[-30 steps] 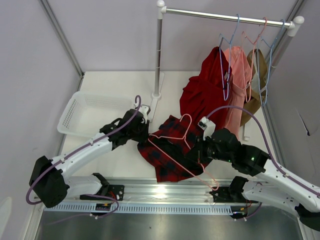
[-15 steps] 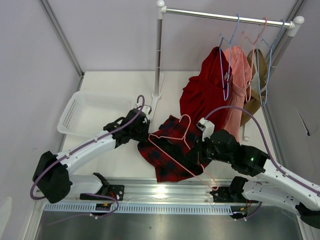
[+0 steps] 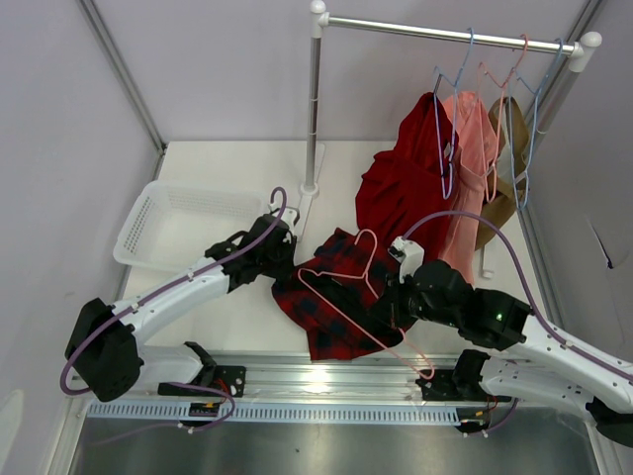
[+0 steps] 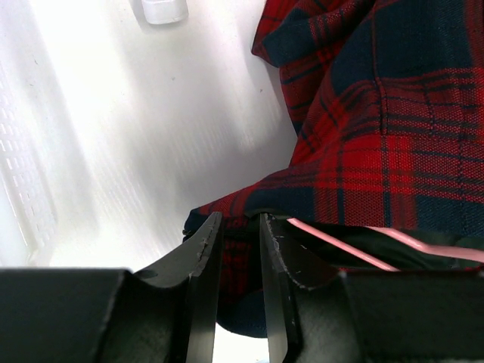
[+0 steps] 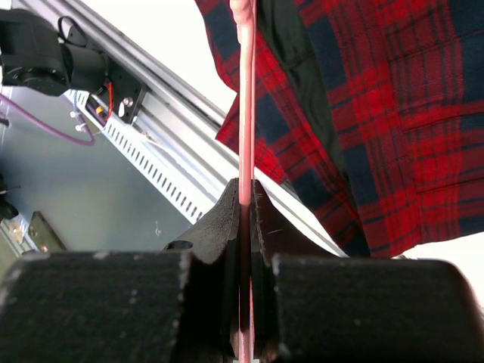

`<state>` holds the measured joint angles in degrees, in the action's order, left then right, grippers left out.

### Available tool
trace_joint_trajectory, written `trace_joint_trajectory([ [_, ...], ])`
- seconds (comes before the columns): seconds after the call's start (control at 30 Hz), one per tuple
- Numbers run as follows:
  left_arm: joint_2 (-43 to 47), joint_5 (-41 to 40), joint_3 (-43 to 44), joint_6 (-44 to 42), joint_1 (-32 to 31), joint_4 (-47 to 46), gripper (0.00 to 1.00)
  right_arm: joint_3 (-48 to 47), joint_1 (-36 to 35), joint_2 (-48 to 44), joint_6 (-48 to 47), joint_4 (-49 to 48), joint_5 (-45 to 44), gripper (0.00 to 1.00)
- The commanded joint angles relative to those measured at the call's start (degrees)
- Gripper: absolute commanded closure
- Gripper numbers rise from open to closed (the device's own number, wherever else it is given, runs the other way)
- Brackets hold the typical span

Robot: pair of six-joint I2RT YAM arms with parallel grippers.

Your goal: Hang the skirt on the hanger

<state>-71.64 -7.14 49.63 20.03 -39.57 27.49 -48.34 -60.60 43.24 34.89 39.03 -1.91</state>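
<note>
Right gripper (image 5: 244, 189) is clamped on your one pale-pink wire hanger (image 5: 246, 91). Your left gripper (image 4: 238, 227) is part open around an edge of the one plaid skirt (image 4: 393, 113), which lies crumpled on the white table (image 3: 237, 168) under the hanger. One white basket (image 3: 163, 223) sits at the left. One rail (image 3: 435, 35) carries three garments, with lilac walls (image 3: 59, 148) around.

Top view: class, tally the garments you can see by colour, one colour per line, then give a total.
Red-and-black plaid skirt: 1
Solid red garment: 1
Salmon-pink garment: 1
Tan garment: 1
Total: 4
</note>
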Motion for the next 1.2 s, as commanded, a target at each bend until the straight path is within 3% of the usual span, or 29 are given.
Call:
trace_joint_trajectory([
  [0.0,0.3,-0.4,2.6,0.7,0.4,-1.6,0.7,-1.9,-0.4,0.1,-0.7,-1.8,-3.0,1.0],
  [0.4,0.0,0.3,2.1,0.4,0.4,-2.9,0.7,0.0,-0.5,1.0,-1.5,-7.3,-1.9,1.0],
  [0.87,-2.7,-0.2,1.9,1.7,0.3,-6.0,0.73,-0.4,-0.7,0.5,-1.8,-5.4,-2.1,1.0],
  [1.17,-2.8,-1.5,1.6,1.9,0.4,-6.6,0.84,-0.4,-0.8,-0.1,-1.8,-4.4,-1.8,1.0],
])
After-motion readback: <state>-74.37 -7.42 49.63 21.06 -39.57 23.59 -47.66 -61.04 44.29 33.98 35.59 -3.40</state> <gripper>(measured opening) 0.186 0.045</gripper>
